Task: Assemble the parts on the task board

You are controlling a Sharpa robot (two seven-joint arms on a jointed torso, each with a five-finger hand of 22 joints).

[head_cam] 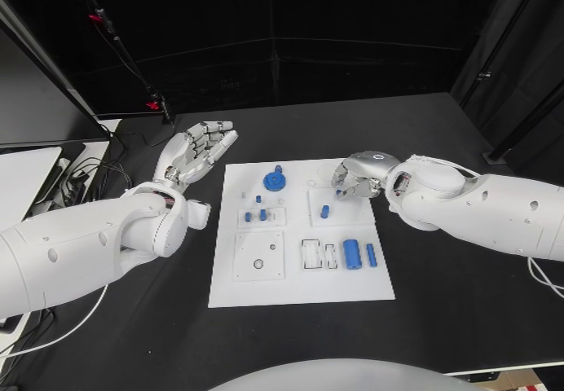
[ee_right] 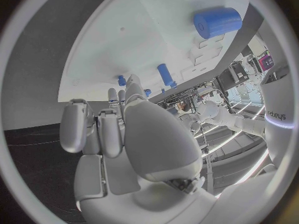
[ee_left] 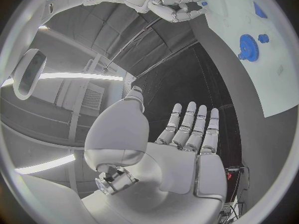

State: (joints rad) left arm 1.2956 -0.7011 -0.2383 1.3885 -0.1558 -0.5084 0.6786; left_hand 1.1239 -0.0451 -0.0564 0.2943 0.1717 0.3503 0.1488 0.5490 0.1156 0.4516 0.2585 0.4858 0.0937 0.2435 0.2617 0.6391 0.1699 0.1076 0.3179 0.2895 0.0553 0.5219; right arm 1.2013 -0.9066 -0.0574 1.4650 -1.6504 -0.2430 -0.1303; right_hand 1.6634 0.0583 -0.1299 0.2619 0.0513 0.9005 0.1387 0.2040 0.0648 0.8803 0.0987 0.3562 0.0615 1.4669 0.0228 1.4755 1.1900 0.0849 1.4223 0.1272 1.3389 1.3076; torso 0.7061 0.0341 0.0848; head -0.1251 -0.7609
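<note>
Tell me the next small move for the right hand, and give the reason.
Probably lower the right hand a little onto the small blue peg lying near it on the task board and pinch it. The hand hangs over the board's far right part with fingers curled and, as far as I can see, holds nothing; the left hand lies open beside the board.

White task board [head_cam: 300, 281] flat at mid-counter. Blue gear [head_cam: 275, 179] lying toward 11 o'clock; thick blue cylinder [head_cam: 350, 250] and slimmer blue rod [head_cam: 372, 255] side by side toward 4 o'clock; short blue peg [head_cam: 324, 211] near centre.
</note>
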